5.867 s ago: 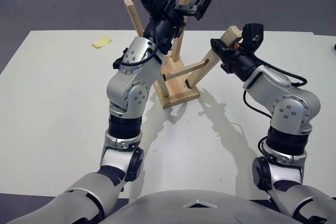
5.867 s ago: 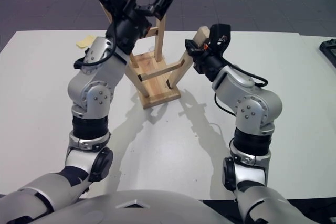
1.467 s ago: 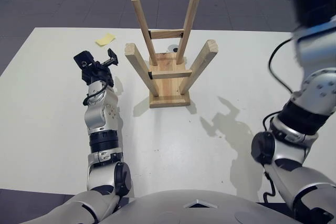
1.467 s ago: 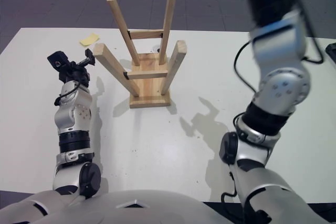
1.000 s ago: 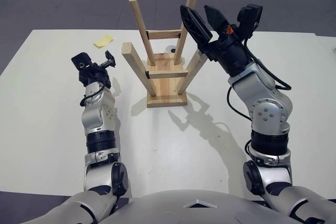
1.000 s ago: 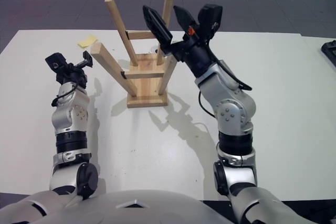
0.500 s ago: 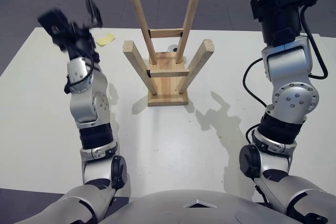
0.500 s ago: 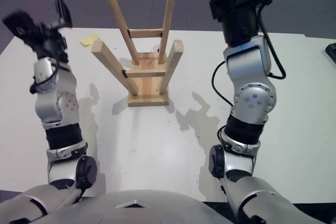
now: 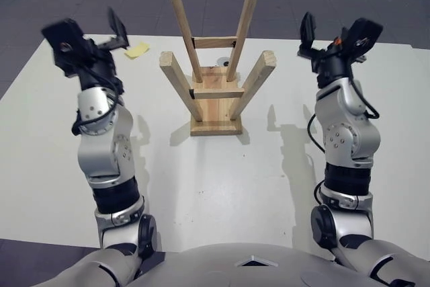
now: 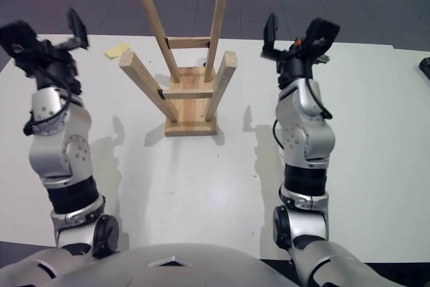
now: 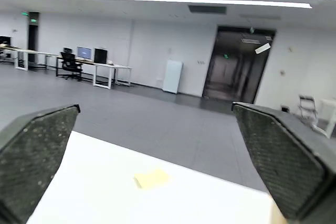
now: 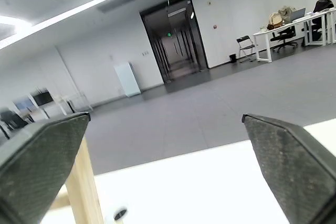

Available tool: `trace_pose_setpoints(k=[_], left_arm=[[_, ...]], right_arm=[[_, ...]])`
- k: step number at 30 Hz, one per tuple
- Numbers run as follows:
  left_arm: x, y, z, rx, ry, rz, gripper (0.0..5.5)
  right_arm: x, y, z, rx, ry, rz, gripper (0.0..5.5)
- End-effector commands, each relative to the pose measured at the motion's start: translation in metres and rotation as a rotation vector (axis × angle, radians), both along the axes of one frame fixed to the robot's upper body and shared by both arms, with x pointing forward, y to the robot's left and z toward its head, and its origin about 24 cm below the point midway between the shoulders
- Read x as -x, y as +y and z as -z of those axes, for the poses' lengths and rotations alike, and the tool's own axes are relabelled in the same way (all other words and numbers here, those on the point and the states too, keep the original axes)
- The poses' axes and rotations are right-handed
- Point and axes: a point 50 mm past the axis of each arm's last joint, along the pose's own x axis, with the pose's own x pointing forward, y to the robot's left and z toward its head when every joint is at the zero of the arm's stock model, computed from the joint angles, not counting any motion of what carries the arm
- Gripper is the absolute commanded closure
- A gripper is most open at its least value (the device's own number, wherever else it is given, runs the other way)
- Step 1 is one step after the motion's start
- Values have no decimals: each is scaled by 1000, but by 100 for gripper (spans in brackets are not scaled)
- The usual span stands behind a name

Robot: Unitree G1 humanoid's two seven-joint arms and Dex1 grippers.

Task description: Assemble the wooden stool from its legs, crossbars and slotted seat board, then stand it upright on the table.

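Stool (image 9: pixel 215 92) stands upside down mid-way across the table (image 9: pixel 215 186), seat board flat, legs up. The eye views show it whole; the right wrist view catches one leg (image 12: pixel 86 192), cut off. The left gripper (image 9: pixel 94 37) and right gripper (image 9: pixel 329 42) flank it, raised, fingers spread wide and empty. The left wrist view shows a yellow note (image 11: pixel 151 178).

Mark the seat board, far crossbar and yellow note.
seat board (image 9: pixel 216 113): left eye view, bare wood near front edge.
far crossbar (image 9: pixel 213 42): left eye view, its middle.
yellow note (image 9: pixel 137 50): left eye view, its middle.
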Motion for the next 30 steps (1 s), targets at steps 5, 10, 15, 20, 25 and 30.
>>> trace_pose_setpoints(k=[5, 10, 15, 20, 25, 30], left_arm=[[10, -46, 16, -8, 132, 133, 10], [3, -39, 32, 14, 217, 54, 10], [13, 5, 38, 82, 228, -190, 10], [21, -33, 22, -112, 141, 125, 10], [23, -79, 44, -190, 255, 342, 10], [10, -57, 52, -187, 320, 194, 10]], right_arm=[[25, 46, 11, 77, 21, -160, 11], [24, 37, 23, 93, 94, -31, 11], [31, -17, 36, 116, 190, 299, 11], [36, -5, 25, 130, 106, 119, 11], [39, 63, 4, 77, -20, -268, 11], [32, 53, 17, 92, 57, -203, 11]])
